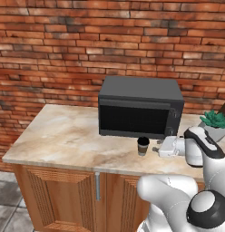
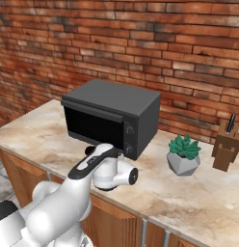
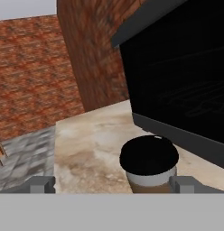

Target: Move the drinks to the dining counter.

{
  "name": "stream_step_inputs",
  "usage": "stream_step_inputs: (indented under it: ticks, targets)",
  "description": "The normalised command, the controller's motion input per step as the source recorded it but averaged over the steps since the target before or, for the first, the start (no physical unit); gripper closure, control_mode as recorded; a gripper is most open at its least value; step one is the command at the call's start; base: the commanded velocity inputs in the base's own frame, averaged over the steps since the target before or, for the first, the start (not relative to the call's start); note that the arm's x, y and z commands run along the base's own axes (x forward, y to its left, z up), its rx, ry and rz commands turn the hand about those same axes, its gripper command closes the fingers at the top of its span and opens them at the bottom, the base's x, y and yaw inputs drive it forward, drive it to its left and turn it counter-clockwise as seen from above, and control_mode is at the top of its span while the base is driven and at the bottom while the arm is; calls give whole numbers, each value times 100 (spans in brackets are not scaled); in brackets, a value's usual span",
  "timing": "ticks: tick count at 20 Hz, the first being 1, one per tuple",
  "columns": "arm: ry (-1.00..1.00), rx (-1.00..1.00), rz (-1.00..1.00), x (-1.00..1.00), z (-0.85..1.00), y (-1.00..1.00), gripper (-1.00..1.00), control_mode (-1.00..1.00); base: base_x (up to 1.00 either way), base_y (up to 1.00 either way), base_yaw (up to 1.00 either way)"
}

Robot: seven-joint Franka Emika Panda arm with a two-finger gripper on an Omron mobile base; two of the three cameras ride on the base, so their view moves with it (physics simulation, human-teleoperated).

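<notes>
- The short dark coffee cup with a tan sleeve and black lid (image 1: 143,146) stands upright on the beige marble counter (image 1: 64,136), just in front of the black microwave (image 1: 140,106) and near its lower right corner.
- Your gripper (image 1: 158,148) is level with the cup on the cup's right side in the left base view, close but apart from it, pointing sideways along the microwave's front.
- In the hand view the cup (image 3: 149,163) sits between the two dark fingertips (image 3: 41,184), rather nearer the right-hand one, with the microwave's dark door (image 3: 177,76) close behind it.
- The jaws stand wide apart and have hold of nothing; I judge the step in hand is the approach to grasp this cup.
- Shift the hand a little so the cup is centred between the fingers before you close, or one pad may touch first and push it over.
- Advance until the fingers flank the sleeve, not the lid; the sleeve looks the firmer place to hold.
- Mind the microwave: the far finger has little room beside the door, so keep it off the glass.
- Close gently, then lift straight up before you pull away from the microwave.
</notes>
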Motion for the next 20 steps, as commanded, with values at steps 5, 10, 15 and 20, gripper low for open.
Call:
stream_step_inputs:
  ticks: [5,10,15,20]
  targets:
    - [0,0,0,0,-1,5,-100,-100,0,0,0]
    - [0,-1,0,0,0,3,-100,-100,0,0,0]
    - [0,-2,0,0,0,2,-100,-100,0,0,0]
    - [1,-3,0,0,0,0,-100,-100,0,0,0]
